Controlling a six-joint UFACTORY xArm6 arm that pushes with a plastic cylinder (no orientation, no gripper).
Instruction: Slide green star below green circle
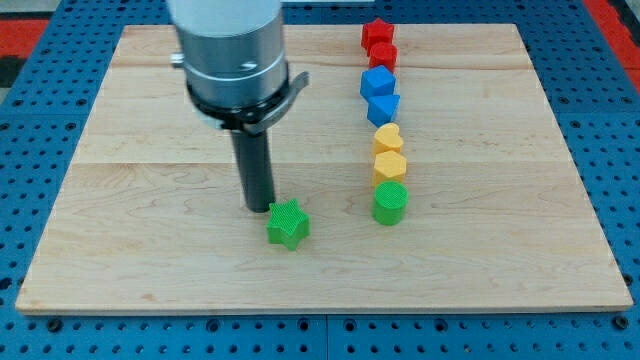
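Observation:
The green star lies on the wooden board, low and a little left of centre. The green circle stands to its right, at the bottom end of a column of blocks. My tip is just left of and slightly above the green star, touching or nearly touching its upper left side. The star sits left of the circle and slightly lower than it.
Above the green circle runs a column: a yellow hexagon, a yellow heart, two blue blocks, a red block and a red star. The board's edges border a blue pegboard.

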